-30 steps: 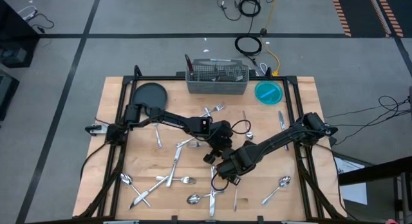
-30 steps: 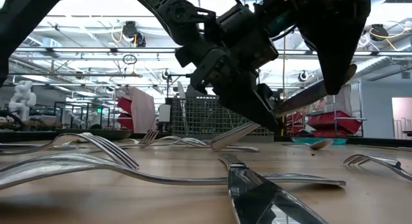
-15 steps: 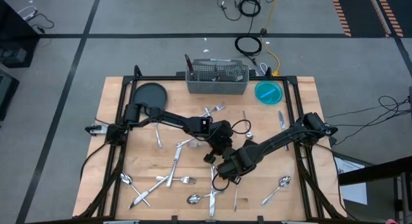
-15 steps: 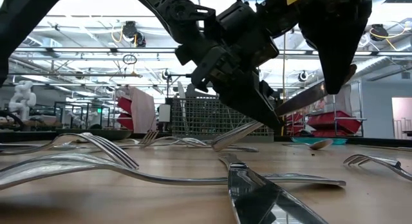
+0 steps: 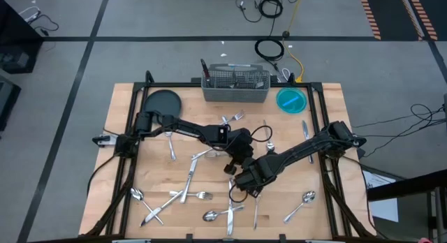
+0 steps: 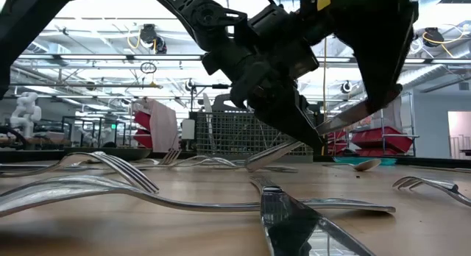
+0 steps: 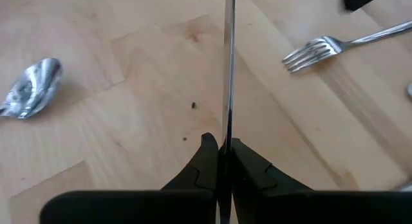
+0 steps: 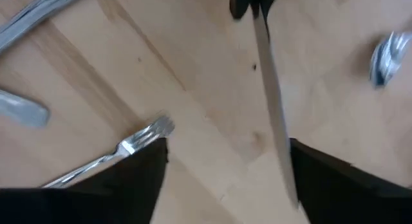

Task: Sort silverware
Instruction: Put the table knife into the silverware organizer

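Fingers of the left gripper (image 7: 220,161) are pinched tight on a knife (image 7: 228,69), held up off the wood near the middle of the tabletop (image 5: 140,173). The right gripper (image 8: 225,179) is right beside it with its fingers spread wide, and the knife blade runs between them without being squeezed. It looks like one arm is passing the knife to the other. Most of the job is still left, I think. Forks (image 5: 202,195) and spoons (image 5: 305,198) lie all over the tabletop, many near the front edge. The wire basket (image 5: 235,85) at the back edge seems to hold only a few things
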Action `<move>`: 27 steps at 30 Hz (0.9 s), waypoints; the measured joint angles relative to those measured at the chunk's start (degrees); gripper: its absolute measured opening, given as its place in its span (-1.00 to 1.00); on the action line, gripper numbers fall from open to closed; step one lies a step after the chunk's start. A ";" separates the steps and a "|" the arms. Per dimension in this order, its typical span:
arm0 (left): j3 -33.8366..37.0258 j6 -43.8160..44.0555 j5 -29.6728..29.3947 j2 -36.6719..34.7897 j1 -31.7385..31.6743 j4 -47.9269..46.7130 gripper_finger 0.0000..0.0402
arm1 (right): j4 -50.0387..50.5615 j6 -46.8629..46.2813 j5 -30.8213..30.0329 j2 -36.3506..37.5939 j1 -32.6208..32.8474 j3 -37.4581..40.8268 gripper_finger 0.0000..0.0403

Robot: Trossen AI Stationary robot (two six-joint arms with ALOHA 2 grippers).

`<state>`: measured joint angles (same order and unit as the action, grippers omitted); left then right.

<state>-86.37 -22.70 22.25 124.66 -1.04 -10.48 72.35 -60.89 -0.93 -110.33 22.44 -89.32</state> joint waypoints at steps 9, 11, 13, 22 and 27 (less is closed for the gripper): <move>0.02 1.10 -1.27 -1.10 -2.17 -0.48 -0.89 | 5.85 -20.02 0.04 5.35 10.01 -0.09 0.75; -0.45 1.42 -1.09 -2.56 -2.43 -0.37 -0.89 | 6.22 -27.14 -1.83 6.08 12.95 -0.09 0.75; -1.50 1.43 -0.94 -4.21 -2.73 -0.19 -0.89 | 6.67 -33.79 -2.75 6.32 15.72 -0.09 0.75; -3.41 3.98 -10.61 -14.60 -7.03 10.21 -0.89 | 12.82 -59.69 -18.43 4.90 22.62 0.18 0.75; -2.37 9.83 -11.27 -20.94 -15.42 20.83 -0.89 | 14.19 -62.92 -20.31 4.75 22.52 2.19 0.75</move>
<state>-88.74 -12.87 10.98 103.72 -16.46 10.35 86.54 -123.81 -21.23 -105.58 44.96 -87.12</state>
